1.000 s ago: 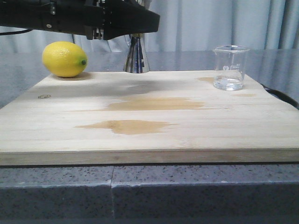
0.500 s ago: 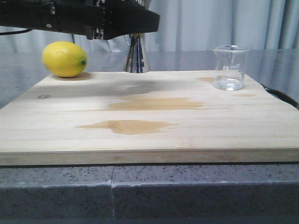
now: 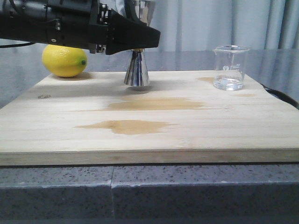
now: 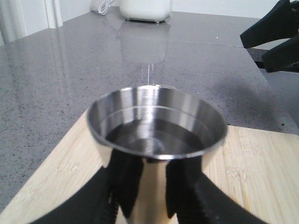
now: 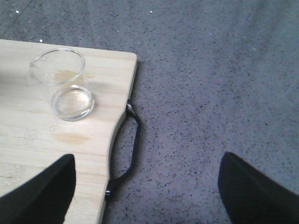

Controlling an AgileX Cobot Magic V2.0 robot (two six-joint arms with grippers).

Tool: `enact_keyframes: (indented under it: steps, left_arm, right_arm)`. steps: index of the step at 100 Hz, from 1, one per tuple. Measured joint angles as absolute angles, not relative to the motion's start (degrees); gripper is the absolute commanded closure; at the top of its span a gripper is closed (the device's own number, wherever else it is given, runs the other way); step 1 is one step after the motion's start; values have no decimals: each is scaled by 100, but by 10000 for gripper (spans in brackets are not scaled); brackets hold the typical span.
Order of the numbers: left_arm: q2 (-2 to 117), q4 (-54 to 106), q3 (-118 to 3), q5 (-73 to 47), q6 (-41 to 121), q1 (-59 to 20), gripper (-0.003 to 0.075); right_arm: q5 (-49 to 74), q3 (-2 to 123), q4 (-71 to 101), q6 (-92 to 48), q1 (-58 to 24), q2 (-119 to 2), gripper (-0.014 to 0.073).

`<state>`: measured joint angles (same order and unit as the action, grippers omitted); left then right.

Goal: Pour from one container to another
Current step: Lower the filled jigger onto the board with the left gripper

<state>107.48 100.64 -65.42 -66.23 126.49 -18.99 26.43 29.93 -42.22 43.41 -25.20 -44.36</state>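
- Front view: the left gripper (image 3: 135, 46) holds the shiny jigger (image 3: 136, 70) at its thin middle, jaws pinching it. A moment ago the jigger was back by the board's far edge; now it is closer and looks set on the wooden board (image 3: 149, 135), or just above it. The lemon (image 3: 64, 59) sits at the far left. The glass beaker (image 3: 229, 67) has not moved and stays at the far right, well apart.
- Left wrist view: black fingers (image 4: 124, 179) squeeze the jigger (image 4: 156, 135) on both sides. I can't tell if there is liquid in it.
- Right wrist view: the right gripper (image 5: 145, 191) hangs near the beaker (image 5: 63, 84), jaws spread wide, holding nothing. The beaker looks nearly empty.
- I think the jigger is now placed for pouring, so the beaker should be picked up next.
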Motion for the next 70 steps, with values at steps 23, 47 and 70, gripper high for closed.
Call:
enact_keyframes:
  steps: [23, 47, 70]
  left_arm:
    - [10944, 10129, -6553, -6661, 12649, -1899, 523]
    - [10949, 10151, -6553, -6661, 12649, -1899, 502]
    - [10949, 10151, -6553, -6661, 12649, -1899, 312]
  right_arm:
    - [2643, 2993, -4276, 4341, -2520, -4436, 49]
    - [2643, 2993, -4333, 4341, -2520, -4436, 49]
    - [2643, 2993, -4336, 4341, -2520, -4436, 49]
